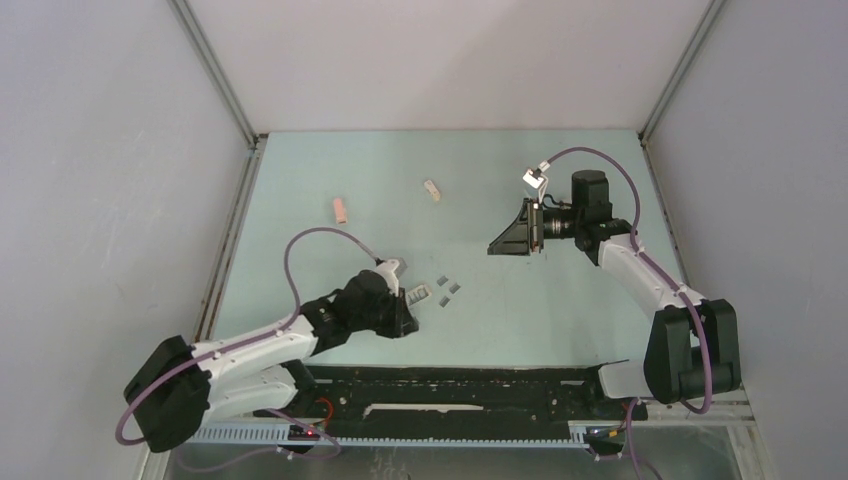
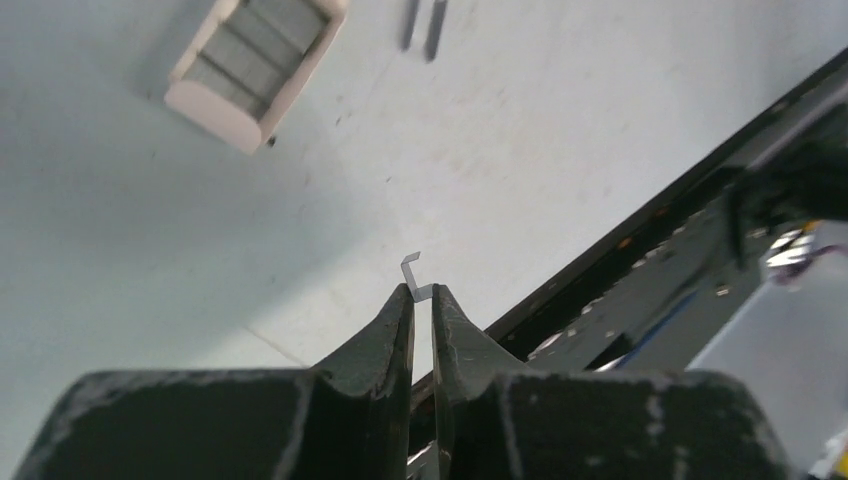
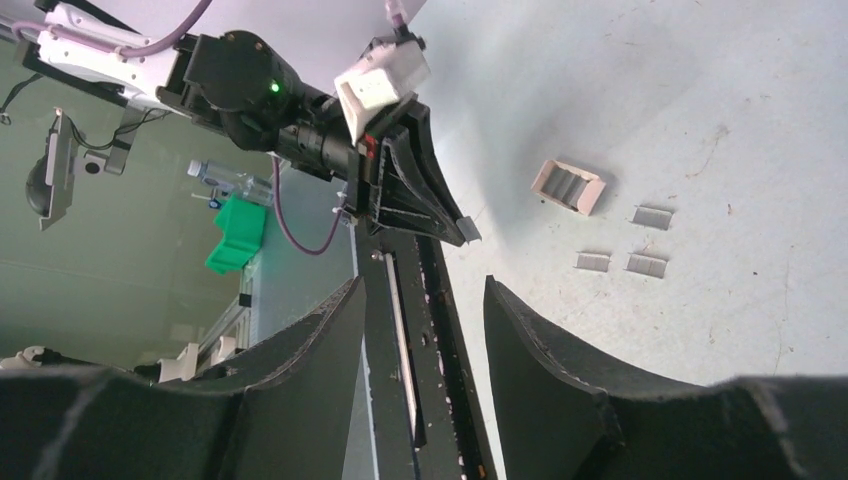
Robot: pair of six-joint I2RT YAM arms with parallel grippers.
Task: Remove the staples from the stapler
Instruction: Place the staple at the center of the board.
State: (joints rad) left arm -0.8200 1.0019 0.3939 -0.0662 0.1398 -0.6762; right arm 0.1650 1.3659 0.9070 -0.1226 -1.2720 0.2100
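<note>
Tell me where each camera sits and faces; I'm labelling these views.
Top external: above and behind the bases, looking down at the table; both arms show.
Left wrist: on the left gripper, facing table and open staple box; its fingers pinch a staple strip.
Right wrist: on the open right gripper, facing the left gripper.
Shared: all three see the open staple box.

The left gripper (image 2: 422,296) pinches a tiny bent staple (image 2: 410,272). A small open staple box (image 2: 255,65) lies on the table (image 2: 120,230), well apart.
</note>
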